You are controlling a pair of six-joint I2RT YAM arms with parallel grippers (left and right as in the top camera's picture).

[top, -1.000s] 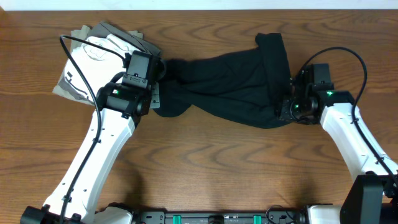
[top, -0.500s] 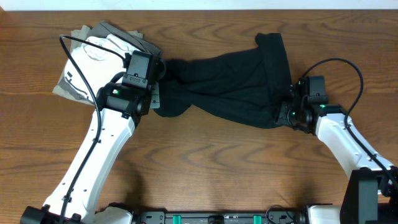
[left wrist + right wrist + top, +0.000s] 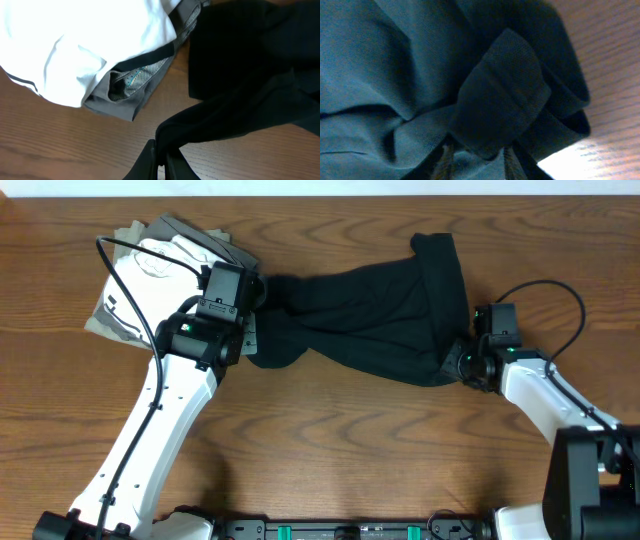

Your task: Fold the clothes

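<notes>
Up close, the right gripper [image 3: 477, 162] clamps a bunched fold at the right end of the black shirt [image 3: 370, 310]; the left gripper [image 3: 161, 162] nips its left edge; the shirt lies rumpled across the table [image 3: 330, 440]; beyond its left end, a folded white garment [image 3: 150, 265] rests on grey ones [image 3: 190, 232].

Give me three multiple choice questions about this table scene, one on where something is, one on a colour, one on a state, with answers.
1. Where is the folded stack? A) far left of the table B) far right C) near edge, centre
2. What colour is its top garment? A) red B) white C) black
3. How is the black shirt? A) folded square B) bunched, stretched between both grippers C) hanging off the table

Answers: 1 A, it lies beside the left gripper; 2 B, white over grey garments; 3 B, the left gripper and right gripper each pinch an end.
</notes>
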